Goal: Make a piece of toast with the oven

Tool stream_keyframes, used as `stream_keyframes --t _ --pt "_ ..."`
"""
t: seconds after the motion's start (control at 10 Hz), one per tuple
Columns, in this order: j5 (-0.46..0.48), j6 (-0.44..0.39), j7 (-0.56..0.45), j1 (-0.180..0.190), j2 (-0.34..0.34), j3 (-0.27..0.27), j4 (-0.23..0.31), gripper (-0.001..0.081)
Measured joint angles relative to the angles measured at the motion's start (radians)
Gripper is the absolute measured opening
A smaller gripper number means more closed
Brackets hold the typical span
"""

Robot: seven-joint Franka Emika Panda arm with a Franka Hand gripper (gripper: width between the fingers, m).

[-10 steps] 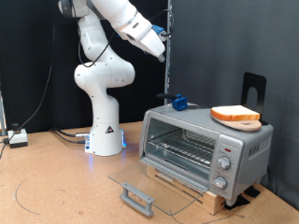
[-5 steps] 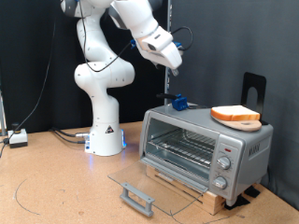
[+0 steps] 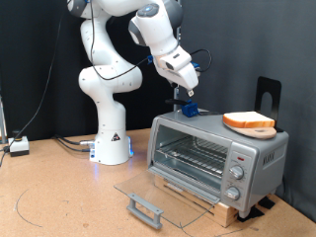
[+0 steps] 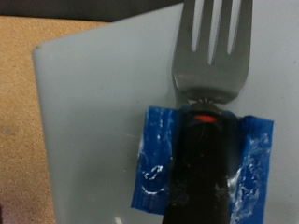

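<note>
Toast (image 3: pixel 249 121) rests on a round wooden plate (image 3: pixel 237 126) on the roof of the oven (image 3: pixel 215 153), at the roof end above the knob panel (image 3: pixel 238 170). It lies flat, its broad face up, and it is not yet inside. The oven's glass door (image 3: pixel 158 197) is dropped fully open onto the table in front, so the wire rack (image 3: pixel 193 156) behind the opening shows bare.

The gripper (image 3: pixel 188 91) hangs above the opposite end of the oven roof, the end away from the knobs, and points down at a fork (image 3: pixel 187 108) with a blue-taped handle that sits there. From the gripper, the toast lies along the length of the roof towards the knob end, well apart, with a stretch of bare roof between; the fork is by far the nearer thing.

The wrist view looks almost straight down on that fork (image 4: pixel 213 65): metal tines, a dark handle wrapped in blue tape (image 4: pixel 201 168), lying on the pale oven top. Its long axis runs up and down that picture. No fingertips show in the wrist view, and the exterior view is too small to show the fingers apart or together, so I cannot tell how wide the gripper stands. Nothing shows between its fingers.
</note>
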Motion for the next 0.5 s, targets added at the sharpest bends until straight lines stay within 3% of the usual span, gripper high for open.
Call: stream_keyframes --t 0.5 --pt "0.046 0.104 0.01 0.001 0.025 0.103 -0.053 0.0809"
